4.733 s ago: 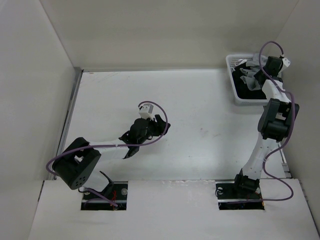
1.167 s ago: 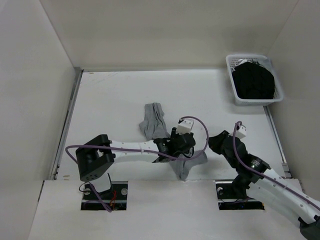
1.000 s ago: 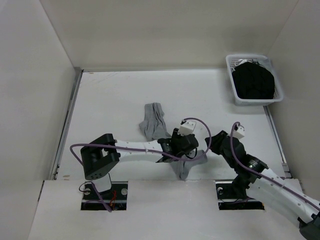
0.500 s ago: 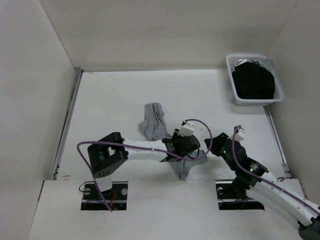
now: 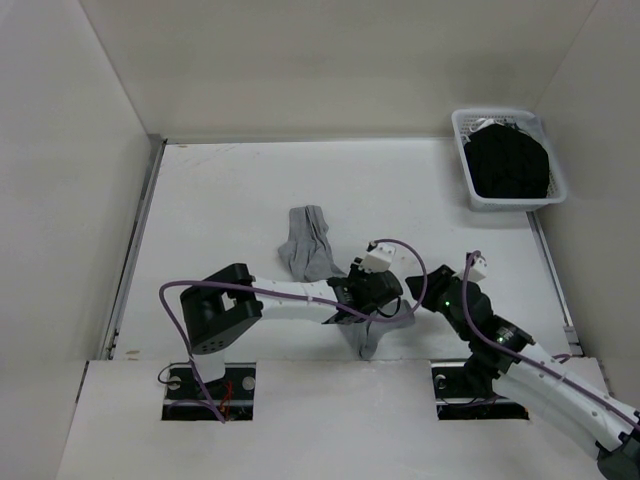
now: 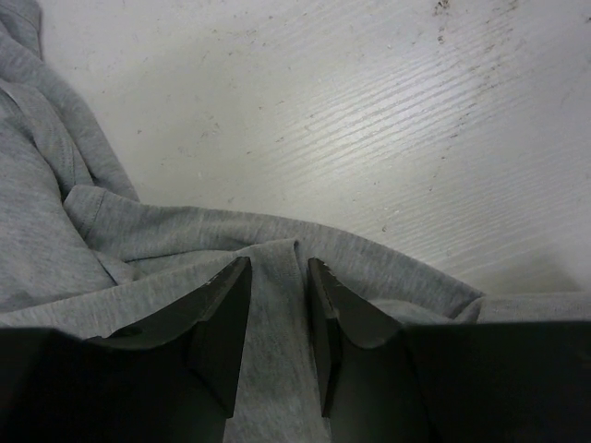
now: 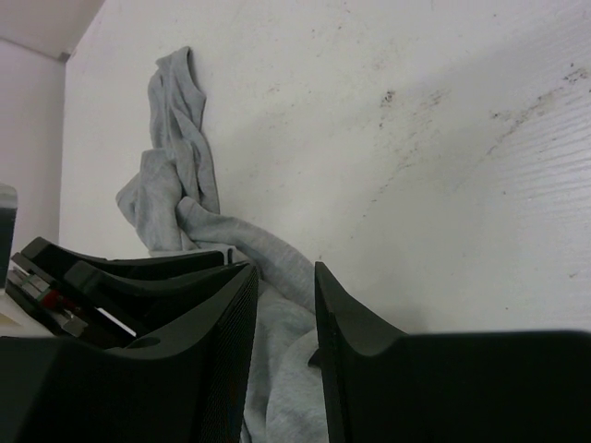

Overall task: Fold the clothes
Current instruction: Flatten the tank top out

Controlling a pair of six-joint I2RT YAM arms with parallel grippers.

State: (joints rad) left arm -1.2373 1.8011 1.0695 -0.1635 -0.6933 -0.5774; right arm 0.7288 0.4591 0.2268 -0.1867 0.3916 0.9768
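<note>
Grey top [image 5: 305, 248] lies bunched from the tabletop's [image 5: 220, 200] middle to its near edge. Left gripper [image 6: 277, 269], slightly open, straddles a raised fold, likely to pinch it. Right gripper [image 7: 284, 277] hovers open, empty.

Layout on my white table [image 5: 220, 200]
Grey knit sleeveless top [image 5: 305, 245] stretches from centre to near edge; white plastic lattice basket [image 5: 463, 160], far-right corner, holds black garments [image 5: 510, 165].
</note>
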